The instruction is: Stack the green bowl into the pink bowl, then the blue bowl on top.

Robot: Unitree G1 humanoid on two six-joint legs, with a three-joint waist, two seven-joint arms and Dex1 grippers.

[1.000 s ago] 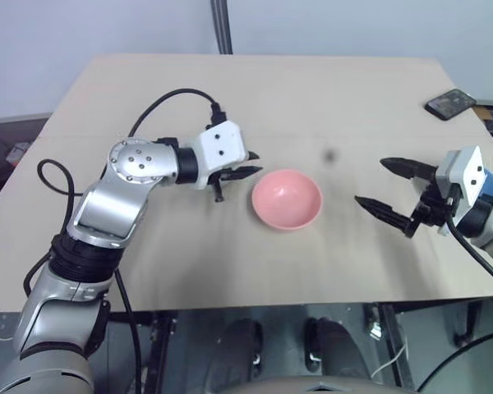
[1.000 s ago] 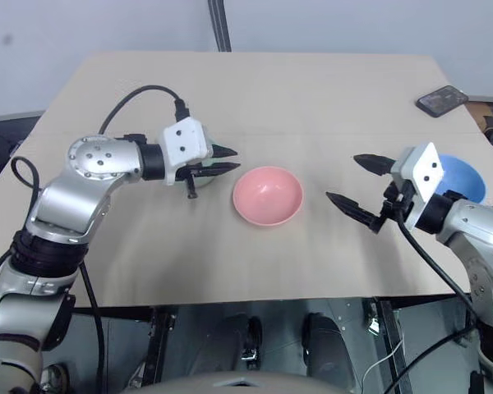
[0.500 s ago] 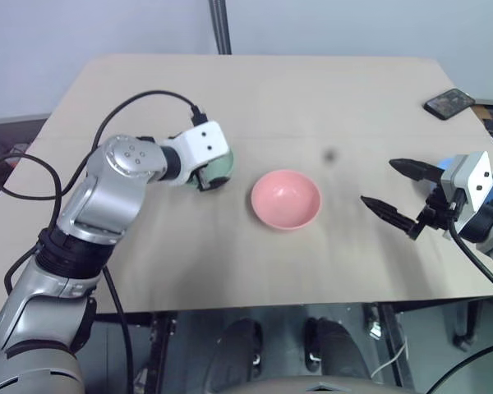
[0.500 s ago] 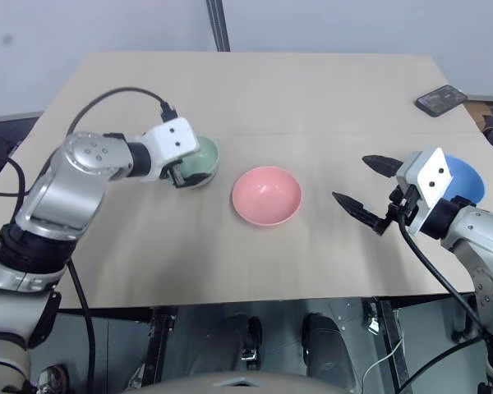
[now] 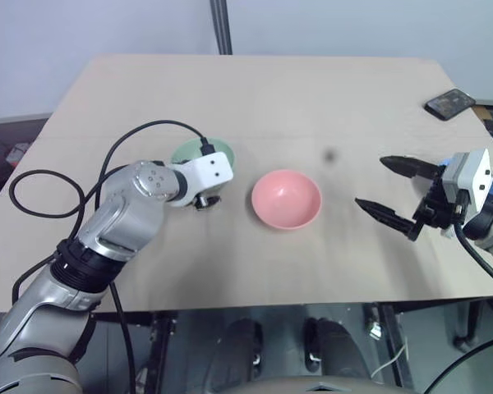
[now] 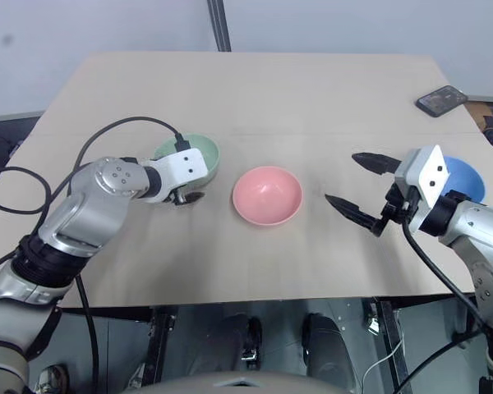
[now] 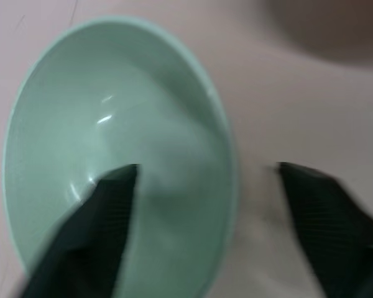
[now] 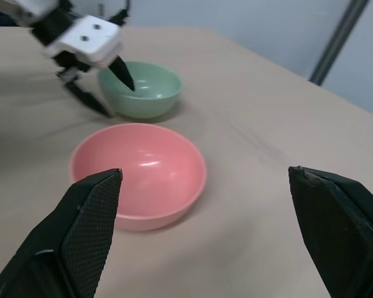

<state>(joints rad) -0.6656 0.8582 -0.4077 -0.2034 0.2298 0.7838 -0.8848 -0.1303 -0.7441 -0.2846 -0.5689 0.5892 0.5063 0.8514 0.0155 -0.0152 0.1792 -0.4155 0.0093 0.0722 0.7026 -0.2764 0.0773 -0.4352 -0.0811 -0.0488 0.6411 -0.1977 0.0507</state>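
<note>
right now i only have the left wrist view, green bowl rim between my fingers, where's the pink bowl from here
Observer: The pink bowl sits upright and empty on the table, to the robot's right of the green bowl, with a gap of bare table between them.
Operator: is the right gripper in the way
Observer: No. The right gripper hovers open and empty on the far side of the pink bowl, off to its right.
Operator: and the blue bowl
Observer: The blue bowl rests near the table's right edge, partly hidden behind the right wrist.
</note>
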